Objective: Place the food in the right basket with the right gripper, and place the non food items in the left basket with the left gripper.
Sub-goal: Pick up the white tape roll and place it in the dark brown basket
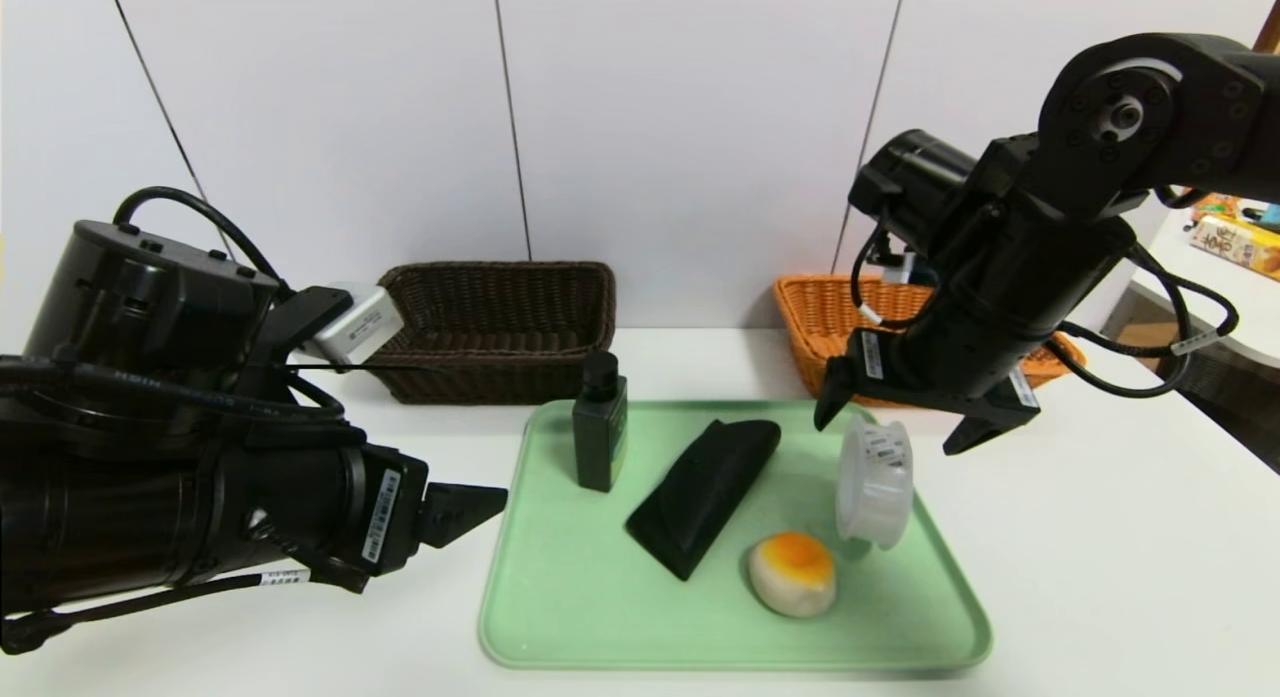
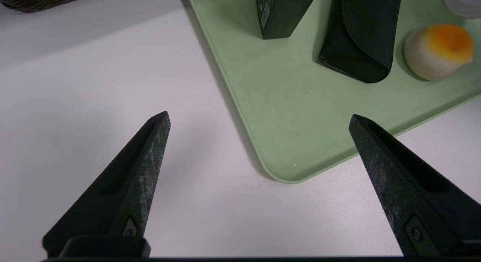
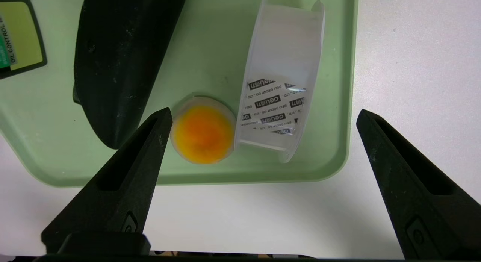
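White round roll (image 3: 280, 85): printed label repeats the brand "deli" and the line "DELI GROUP CO., LTD." in black blocks; the print appears upside down in the right wrist view.

Dark green bottle (image 3: 17, 32): yellow-green label panel carries the words "OIL CONTROL" along its edge; further lettering is cut off.

Arm housings in the head view bear white barcode stickers; their print is too small to read. A package at the far right (image 1: 1235, 242) shows red characters, possibly Chinese, not legible.
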You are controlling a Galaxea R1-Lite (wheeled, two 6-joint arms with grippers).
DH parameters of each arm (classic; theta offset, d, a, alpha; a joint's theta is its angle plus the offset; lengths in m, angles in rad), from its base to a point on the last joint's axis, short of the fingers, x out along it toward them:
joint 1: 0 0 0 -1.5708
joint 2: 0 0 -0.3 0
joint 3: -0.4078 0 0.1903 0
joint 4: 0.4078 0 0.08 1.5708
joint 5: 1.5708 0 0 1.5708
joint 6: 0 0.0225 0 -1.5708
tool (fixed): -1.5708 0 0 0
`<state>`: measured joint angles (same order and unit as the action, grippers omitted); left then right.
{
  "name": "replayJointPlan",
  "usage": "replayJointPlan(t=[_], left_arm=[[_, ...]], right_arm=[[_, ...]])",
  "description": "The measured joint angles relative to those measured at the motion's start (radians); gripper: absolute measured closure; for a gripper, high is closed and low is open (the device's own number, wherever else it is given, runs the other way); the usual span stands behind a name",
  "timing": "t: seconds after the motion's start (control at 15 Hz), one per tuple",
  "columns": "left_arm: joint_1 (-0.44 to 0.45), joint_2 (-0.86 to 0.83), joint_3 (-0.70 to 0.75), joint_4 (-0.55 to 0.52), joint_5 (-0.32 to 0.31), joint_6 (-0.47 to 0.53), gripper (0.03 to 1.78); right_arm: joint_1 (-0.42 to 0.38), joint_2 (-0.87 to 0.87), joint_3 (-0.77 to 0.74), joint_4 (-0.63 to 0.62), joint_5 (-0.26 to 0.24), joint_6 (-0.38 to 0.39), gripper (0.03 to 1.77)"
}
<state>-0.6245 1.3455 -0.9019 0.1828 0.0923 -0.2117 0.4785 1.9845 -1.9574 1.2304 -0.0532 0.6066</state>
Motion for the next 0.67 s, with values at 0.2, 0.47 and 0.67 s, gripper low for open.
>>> replayJointPlan(t=[0.2, 0.47, 0.67], left_arm=[[-0.001, 0.000, 0.000, -0.001, 0.000, 0.000, 0.12], [-0.001, 0.000, 0.000, 0.000, 0.000, 0.000, 0.12], [0.000, 0.000, 0.000, 0.000, 0.000, 0.000, 0.12]], right_arm=[[-0.004, 0.018, 0.006, 0.001, 0.008, 0.006, 0.10], [-0.008, 0.041, 0.013, 0.001, 0.034, 0.019, 0.10], [-0.008, 0.055, 0.031, 0.000, 0.034, 0.027, 0.10]])
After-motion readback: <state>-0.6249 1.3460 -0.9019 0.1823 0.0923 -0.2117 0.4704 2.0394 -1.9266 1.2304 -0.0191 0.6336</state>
